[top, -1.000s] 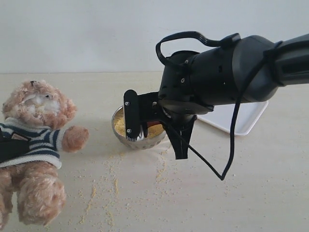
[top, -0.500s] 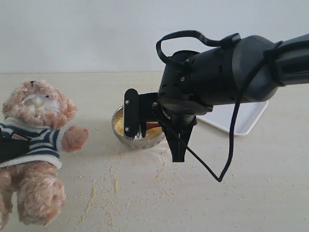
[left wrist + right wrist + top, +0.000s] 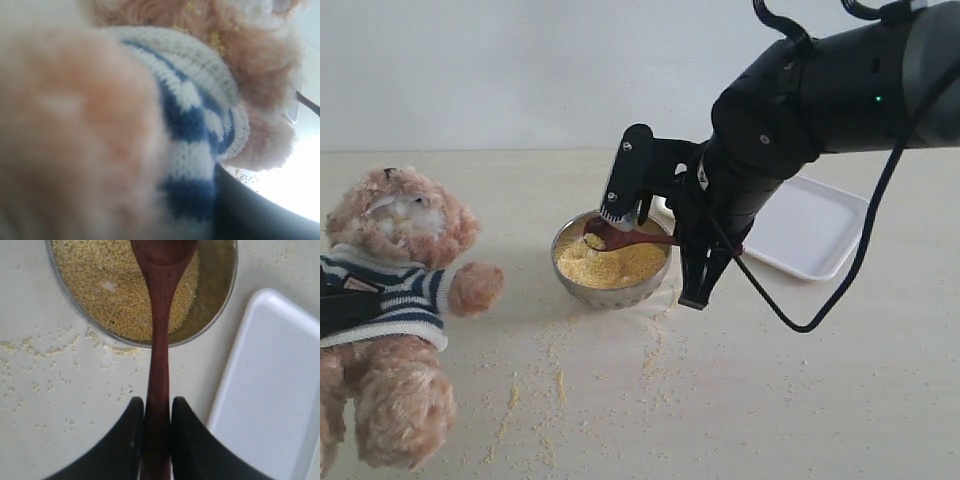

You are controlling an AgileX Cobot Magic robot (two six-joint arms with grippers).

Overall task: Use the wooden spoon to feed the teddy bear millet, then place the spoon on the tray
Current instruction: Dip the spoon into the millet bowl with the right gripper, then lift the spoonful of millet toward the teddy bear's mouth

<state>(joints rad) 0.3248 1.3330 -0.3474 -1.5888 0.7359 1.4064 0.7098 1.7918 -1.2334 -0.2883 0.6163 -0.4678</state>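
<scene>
The right gripper (image 3: 157, 405) is closed narrowly on the long handle of the wooden spoon (image 3: 625, 240), with one black finger pressed to each side of it. The spoon lies nearly level. Its small oval end reaches over the steel bowl (image 3: 610, 297) and sits low above the millet (image 3: 610, 265) heaped inside. I cannot tell whether the spoon touches the grains. In the exterior view a small yellowish patch shows at the spoon's tip.

The white tray (image 3: 810, 230) lies flat on the counter (image 3: 770, 400), just beside the bowl on its right, and the right arm hides part of it. Loose millet grains (image 3: 555, 380) are scattered over the counter in front of the bowl and toward the teddy bear (image 3: 395, 300).

The bear lies at the left edge of the exterior view in its navy-and-white striped sweater, apart from the bowl. One paw stretches out toward the bowl, and yellow specks cling to the fur near its neck.

The left gripper (image 3: 335, 310) shows only as a dark shape against the bear's sweater. The left wrist view is filled with fur and knit, so I cannot tell how wide that gripper stands.
</scene>
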